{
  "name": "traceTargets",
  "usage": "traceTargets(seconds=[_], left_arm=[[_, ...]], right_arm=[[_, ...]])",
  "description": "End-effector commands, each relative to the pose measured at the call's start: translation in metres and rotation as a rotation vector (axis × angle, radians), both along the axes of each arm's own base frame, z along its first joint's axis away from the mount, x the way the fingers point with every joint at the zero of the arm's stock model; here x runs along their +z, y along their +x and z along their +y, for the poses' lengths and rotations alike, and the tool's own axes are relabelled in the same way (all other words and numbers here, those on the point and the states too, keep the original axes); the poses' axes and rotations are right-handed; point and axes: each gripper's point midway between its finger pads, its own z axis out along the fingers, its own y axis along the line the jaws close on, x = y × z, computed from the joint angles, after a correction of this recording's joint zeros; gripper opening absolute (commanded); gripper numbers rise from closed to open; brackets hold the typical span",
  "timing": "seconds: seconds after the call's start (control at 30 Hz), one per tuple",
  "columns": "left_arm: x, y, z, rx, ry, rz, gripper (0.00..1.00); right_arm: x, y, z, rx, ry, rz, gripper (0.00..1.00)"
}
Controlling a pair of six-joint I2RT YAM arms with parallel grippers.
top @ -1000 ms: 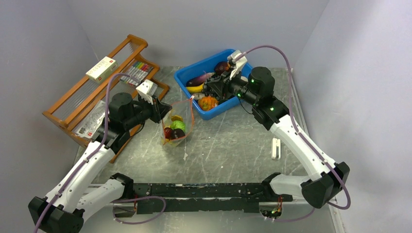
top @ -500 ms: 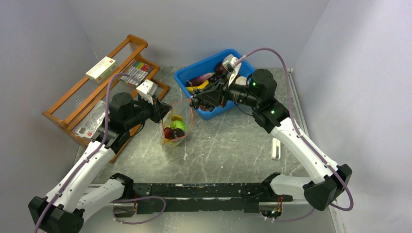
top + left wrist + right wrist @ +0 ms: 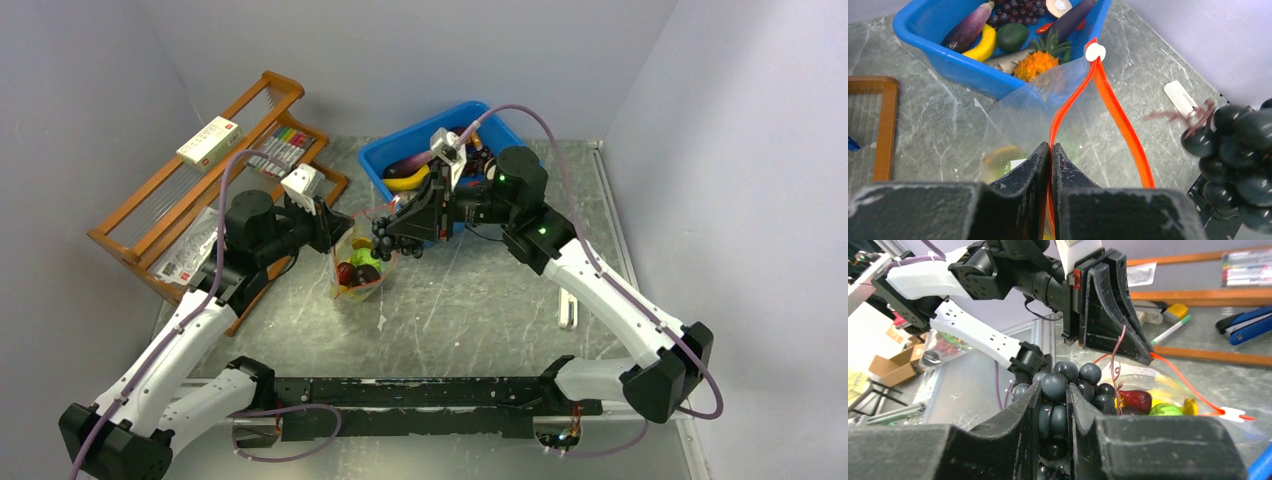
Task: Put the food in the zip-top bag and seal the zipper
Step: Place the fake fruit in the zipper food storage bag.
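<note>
The left gripper (image 3: 1050,148) is pinched tight on the bag (image 3: 362,268). Its fingers are together on one lip of the mouth, right at the zipper (image 3: 1122,122), and they hold the bag upright with the mouth spread open. The zipper's other lip bows away from those fingers, and its white slider (image 3: 1095,51) sits at the bag's far end. The right gripper (image 3: 1054,390) is clamped on the grapes (image 3: 1075,376); the dark cluster bulges out above its fingers and a thin stem curls up from it. It hovers just beside the bag's mouth, opposite the left gripper, with the grapes outside the bag. Inside the bag lie a red piece (image 3: 346,272), a green ball (image 3: 367,257) and something yellow (image 3: 362,243). Just beyond the bag stands a blue bin (image 3: 943,57) holding a banana (image 3: 982,44), an orange pineapple (image 3: 1040,62), an eggplant (image 3: 967,31) and more dark grapes. A wooden rack (image 3: 190,190) stands past the bag on the left gripper's side. A small white piece (image 3: 567,308) lies on the table (image 3: 470,290), well apart from the bag on the right gripper's side.
</note>
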Motion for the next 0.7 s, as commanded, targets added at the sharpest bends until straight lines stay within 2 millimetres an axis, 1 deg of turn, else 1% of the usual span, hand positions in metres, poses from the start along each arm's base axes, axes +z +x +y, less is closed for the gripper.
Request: traceTargets(seconds=[0.0, 0.13, 0.27, 0.43, 0.57, 0.67], left_arm=[[0.004, 0.004, 0.003, 0.015, -0.001, -0.023, 0.07], [0.005, 0.005, 0.004, 0.021, -0.002, -0.027, 0.07], [0.004, 0.005, 0.003, 0.015, -0.001, -0.023, 0.07], [0.005, 0.004, 0.004, 0.015, -0.003, -0.028, 0.07], [0.006, 0.003, 0.003, 0.014, -0.005, -0.03, 0.07], [0.006, 0.003, 0.003, 0.012, -0.005, -0.027, 0.07]], right_arm=[[-0.009, -0.005, 0.01, 0.041, -0.003, 0.113, 0.2], [-0.021, -0.001, 0.022, 0.037, -0.038, 0.188, 0.2], [-0.03, 0.013, 0.03, -0.039, -0.052, 0.25, 0.2], [-0.048, 0.03, 0.039, -0.125, -0.101, 0.347, 0.2], [-0.058, 0.041, 0.043, -0.194, -0.132, 0.379, 0.2], [-0.062, 0.048, 0.047, -0.244, -0.139, 0.395, 0.22]])
